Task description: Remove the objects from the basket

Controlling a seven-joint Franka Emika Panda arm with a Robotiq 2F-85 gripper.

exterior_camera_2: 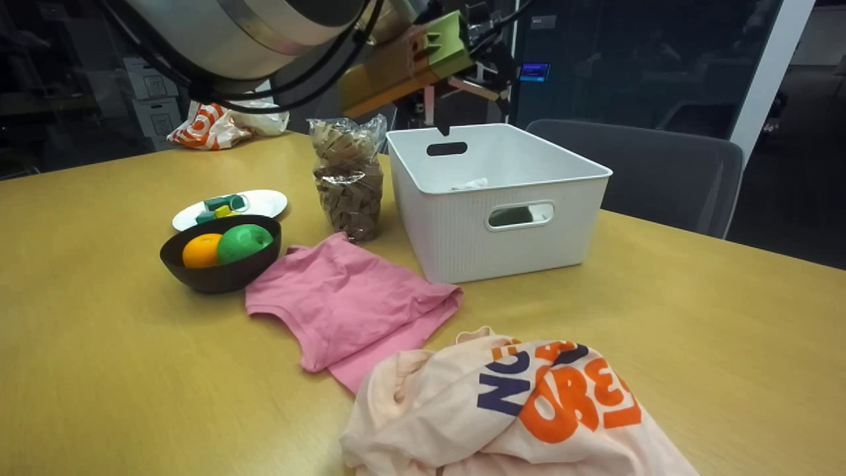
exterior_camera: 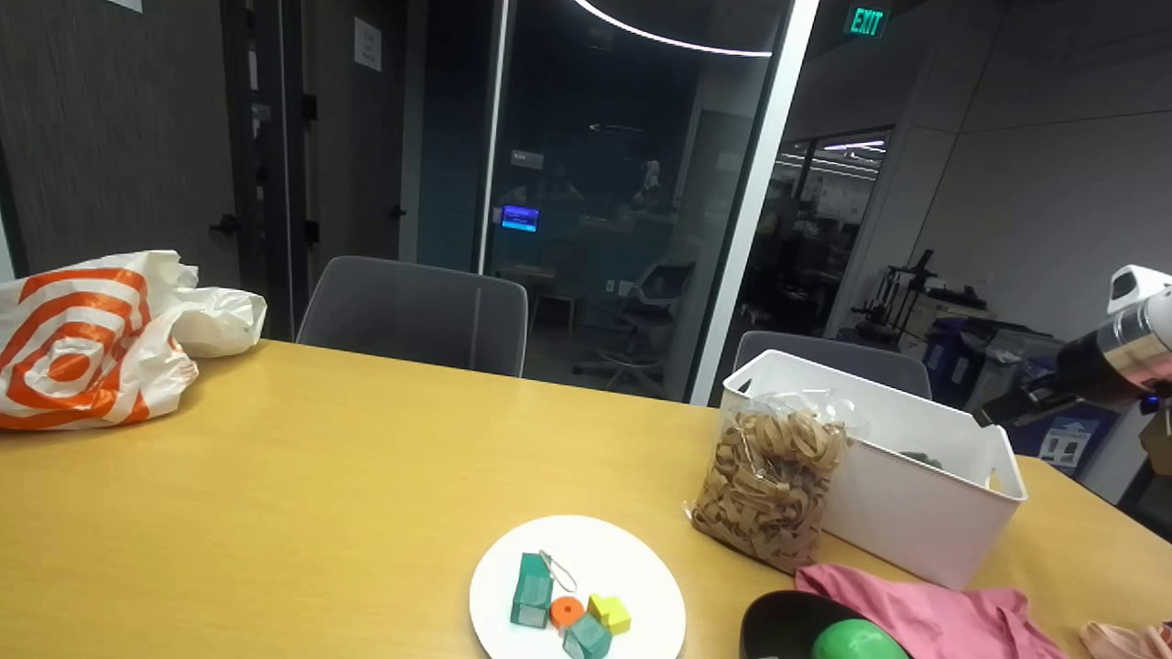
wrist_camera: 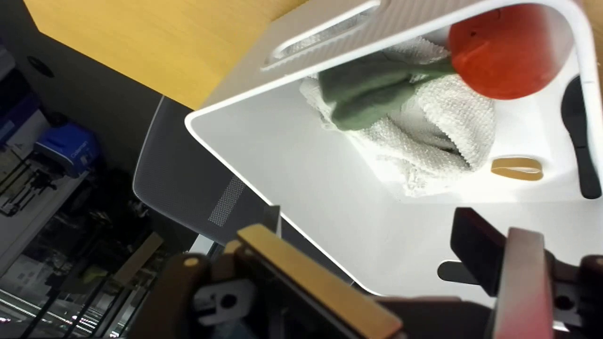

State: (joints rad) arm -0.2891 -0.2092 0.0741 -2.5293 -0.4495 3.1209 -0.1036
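- Wrist view: the white plastic basket (wrist_camera: 330,155) holds a white terry towel (wrist_camera: 457,113), a dull green item (wrist_camera: 367,99) with a narrow end, a red rounded item (wrist_camera: 504,52), a tan band (wrist_camera: 516,175) and a black spoon-like utensil (wrist_camera: 582,146).
- In an exterior view, a black bowl (exterior_camera_2: 221,277) holds an orange (exterior_camera_2: 201,251) and a green apple (exterior_camera_2: 244,243).
- A white plate (exterior_camera: 632,567) bears teal blocks (exterior_camera: 531,590), an orange ring (exterior_camera: 557,610) and a yellow block (exterior_camera: 612,613); a clear bag of brown strips (exterior_camera: 774,485) stands just beside the basket.
- The towel is crumpled and nubbly; the dull green item lies on it, matte and creased, its narrow end reaching the red rounded item.
- The red rounded item sits in a corner, the tan band near the towel, the utensil close along a wall.
- The gripper (wrist_camera: 372,226) has its fingers spread wide.
- In the wrist view they show before one handled end wall; the basket's objects lie lower, toward the opposite handled end, apart from the fingertips.
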